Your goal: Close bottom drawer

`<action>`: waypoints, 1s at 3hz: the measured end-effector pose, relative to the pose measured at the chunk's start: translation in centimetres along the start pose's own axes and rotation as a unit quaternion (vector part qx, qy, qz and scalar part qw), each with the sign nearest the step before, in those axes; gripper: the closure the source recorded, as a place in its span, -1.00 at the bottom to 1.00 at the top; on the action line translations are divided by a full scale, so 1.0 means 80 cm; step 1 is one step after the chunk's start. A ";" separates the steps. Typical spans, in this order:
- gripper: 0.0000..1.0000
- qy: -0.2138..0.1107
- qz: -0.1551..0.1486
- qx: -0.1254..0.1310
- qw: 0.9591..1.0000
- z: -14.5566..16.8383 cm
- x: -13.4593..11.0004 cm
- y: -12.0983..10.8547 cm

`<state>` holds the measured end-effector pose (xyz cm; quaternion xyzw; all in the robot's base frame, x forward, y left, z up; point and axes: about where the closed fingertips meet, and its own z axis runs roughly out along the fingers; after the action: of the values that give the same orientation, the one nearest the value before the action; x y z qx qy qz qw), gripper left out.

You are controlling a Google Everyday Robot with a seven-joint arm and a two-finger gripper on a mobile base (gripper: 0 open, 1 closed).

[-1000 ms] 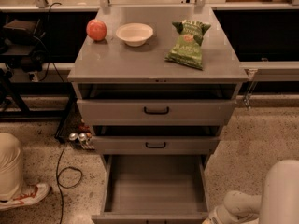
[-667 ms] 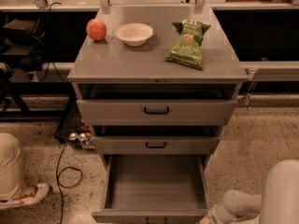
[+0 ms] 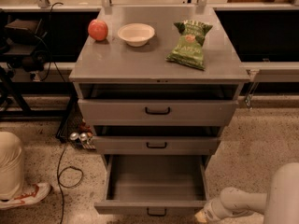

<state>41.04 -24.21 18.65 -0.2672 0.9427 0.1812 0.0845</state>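
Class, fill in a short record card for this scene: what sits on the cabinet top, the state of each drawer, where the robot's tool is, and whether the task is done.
cabinet top: apple, white bowl, green snack bag
top drawer: slightly open
middle drawer: slightly open
bottom drawer: pulled far out
tool: low, beside the bottom drawer's front right corner
floor, left: black cable, shoe
task state: bottom drawer not yet closed
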 end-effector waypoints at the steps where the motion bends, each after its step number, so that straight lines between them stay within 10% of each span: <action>1: 1.00 -0.003 0.001 0.001 1.000 0.002 -0.002 -0.001; 3: 1.00 -0.057 0.004 0.025 0.998 0.025 -0.034 -0.025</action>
<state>44.54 -23.74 16.94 -0.2504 0.9417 0.1726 0.1436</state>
